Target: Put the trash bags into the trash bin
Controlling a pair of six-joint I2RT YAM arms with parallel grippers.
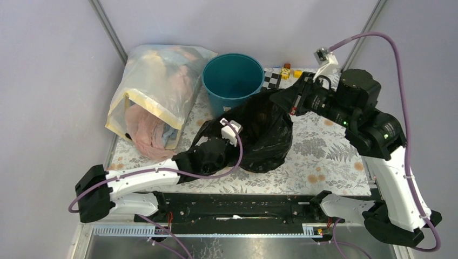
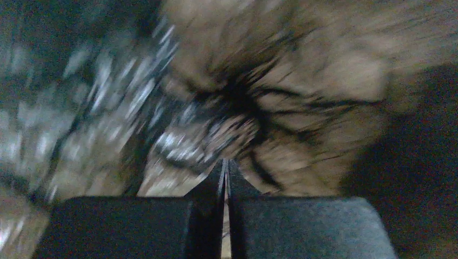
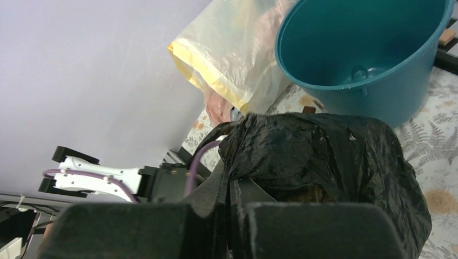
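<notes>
The black trash bag [image 1: 267,135] lay bunched in a glossy heap at the centre of the overhead frame, on the fern-patterned tablecloth [image 1: 324,156]. It sat just below and to the right of the teal bin [image 1: 224,100] and outside it. The bin stood upright in the upper middle of the frame, its mouth open and nothing visible inside.

The right gripper [image 3: 233,205] reached in from the upper right and met the top edge of the bag. In its wrist view the two fingers were closed, with crinkled black plastic pinched in the narrow gap between them and the rest of the bag bulging above and to the right.

The left gripper [image 2: 226,172] came in from the lower left of the overhead frame and was pressed against the bag's lower left side. Its wrist view was badly blurred. The fingers stood almost together, with only a thin slit between them, and I could not tell whether any plastic was caught there.

A yellowish see-through bag of clothes [image 1: 154,86] leaned at the upper left, beside the bin.
</notes>
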